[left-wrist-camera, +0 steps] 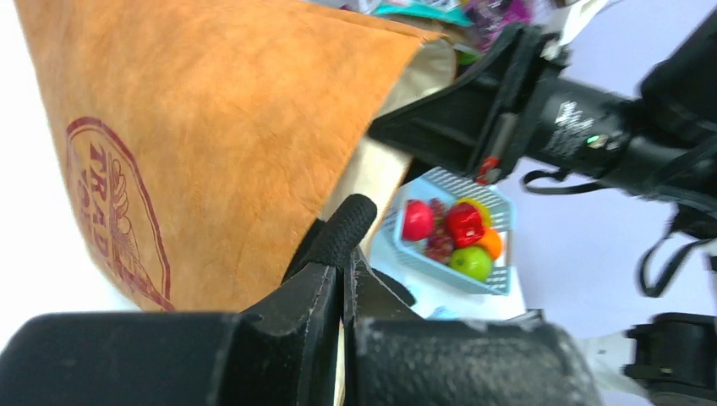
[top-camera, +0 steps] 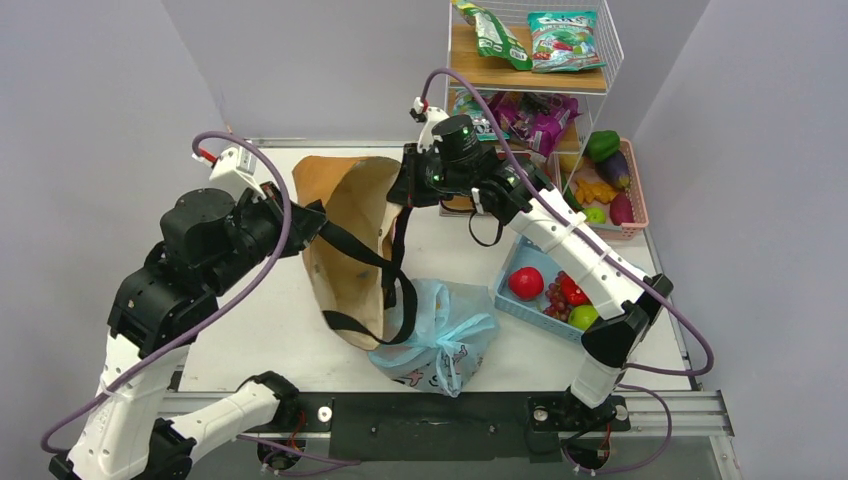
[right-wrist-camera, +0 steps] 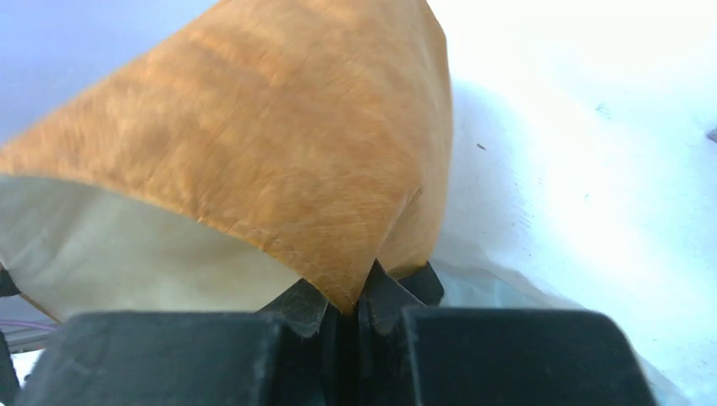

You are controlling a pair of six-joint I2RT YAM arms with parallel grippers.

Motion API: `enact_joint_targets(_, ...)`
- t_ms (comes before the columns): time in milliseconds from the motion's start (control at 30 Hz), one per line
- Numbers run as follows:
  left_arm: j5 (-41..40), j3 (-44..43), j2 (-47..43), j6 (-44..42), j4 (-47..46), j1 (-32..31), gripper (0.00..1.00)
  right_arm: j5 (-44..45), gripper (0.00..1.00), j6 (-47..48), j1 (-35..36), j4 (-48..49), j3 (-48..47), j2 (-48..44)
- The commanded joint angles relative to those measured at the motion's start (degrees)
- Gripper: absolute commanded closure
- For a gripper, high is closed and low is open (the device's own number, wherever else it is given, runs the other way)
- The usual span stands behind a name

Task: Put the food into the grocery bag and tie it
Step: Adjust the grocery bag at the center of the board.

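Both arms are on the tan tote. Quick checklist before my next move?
1. Left gripper grip: ok, jaws shut on the black strap of the tan tote.
2. Right gripper grip: ok, jaws shut on the tote's rim.
3. Grocery bag free of the tote: not ok, the tote and a strap loop overlap its edge.
4. Food bagged: not ok, fruit sits in the light blue basket.
5. Bag mouth open: cannot tell, its handles look bunched.

bg: walls [top-camera: 90, 90] plain grey-lilac | table [top-camera: 270, 330] white top | wire shelf [top-camera: 608, 50] rear R | light even
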State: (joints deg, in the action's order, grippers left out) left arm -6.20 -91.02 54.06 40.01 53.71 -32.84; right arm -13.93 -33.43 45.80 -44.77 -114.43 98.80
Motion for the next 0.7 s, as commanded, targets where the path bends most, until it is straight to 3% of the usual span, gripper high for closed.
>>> enact_joint_targets(0,-6.5,-3.3,2.1,-5.6,12.4,0.4,1.00,0.0,1.00,2.0,-1.6,1.8,1.1,-3.8)
enact_joint_targets(133,-0.7,-3.9,2.6,-7.3,9.4,1.5,1.00,0.4,1.00,3.2,-1.8,1.0,1.2,-4.5)
enact_joint_targets(267,25.0,-0.6,1.7,-8.9,-0.9,2.9,1.00,1.8,1.00,4.6,-2.1,0.2,0.4,-4.4)
enact_joint_targets(333,32.2,1.2,1.6,-9.2,-2.9,2.9,1.00,2.6,1.00,5.7,-2.7,-0.2,-1.4,-3.8)
enact_joint_targets(500,37.0,3.4,2.0,-13.2,-1.7,3.0,1.00,4.0,1.00,10.5,-3.7,-0.5,-9.0,-1.8)
enact_joint_targets(667,37.7,0.9,2.2,-16.4,0.1,3.0,1.00,4.1,1.00,13.6,-3.1,4.2,-9.5,-1.8)
